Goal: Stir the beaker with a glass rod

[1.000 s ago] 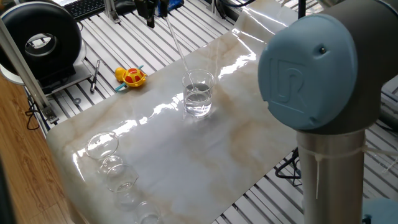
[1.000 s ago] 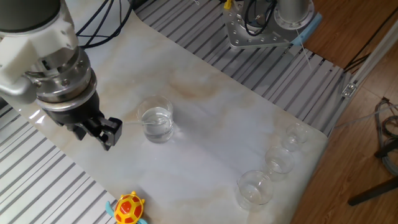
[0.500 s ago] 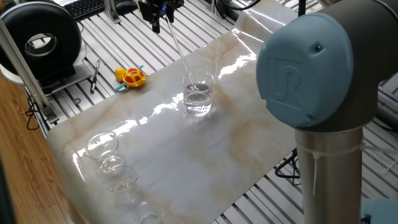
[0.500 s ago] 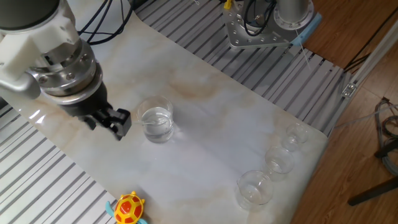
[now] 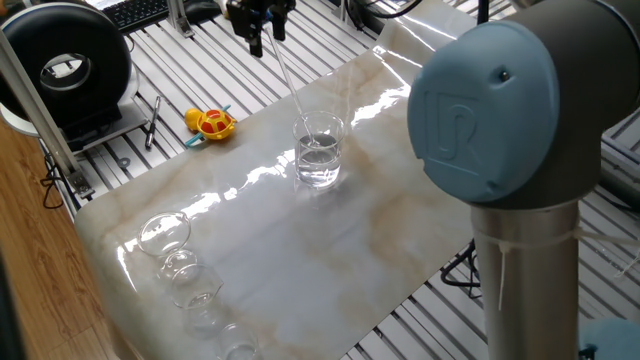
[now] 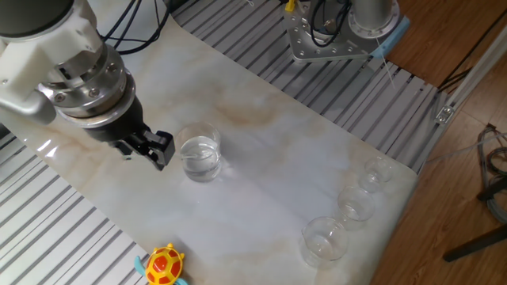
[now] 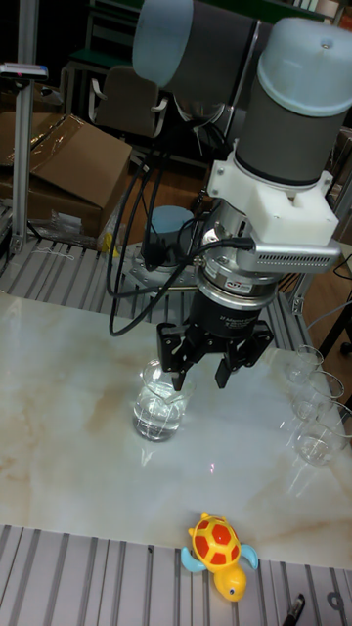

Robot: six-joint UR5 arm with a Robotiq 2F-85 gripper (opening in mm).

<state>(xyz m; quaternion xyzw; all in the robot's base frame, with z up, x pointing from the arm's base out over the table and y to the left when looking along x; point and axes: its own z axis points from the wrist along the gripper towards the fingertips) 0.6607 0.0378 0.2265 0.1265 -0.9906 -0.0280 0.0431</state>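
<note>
The beaker (image 5: 318, 150) (image 6: 198, 156) (image 7: 158, 401) stands upright on the marbled mat, partly filled with clear liquid. The glass rod (image 5: 288, 80) leans out of it, slanting up and away towards the far side of the table. My gripper (image 5: 267, 30) (image 6: 156, 148) (image 7: 200, 372) is at the rod's upper end, well above the beaker's rim. It is open, with one black finger on each side of the rod and a clear gap between them. In the tall view the rod is too faint to trace.
A yellow and red toy turtle (image 5: 210, 122) (image 6: 164, 264) (image 7: 220, 548) lies near the mat's edge. Several small round glass vessels (image 5: 165, 232) (image 6: 325, 237) (image 7: 313, 391) cluster at one end of the mat. A black round device (image 5: 65, 65) stands off the mat.
My gripper has moved closer to the beaker and turned, so its fingers now straddle the rod's top. The beaker and the rod have stayed where they were.
</note>
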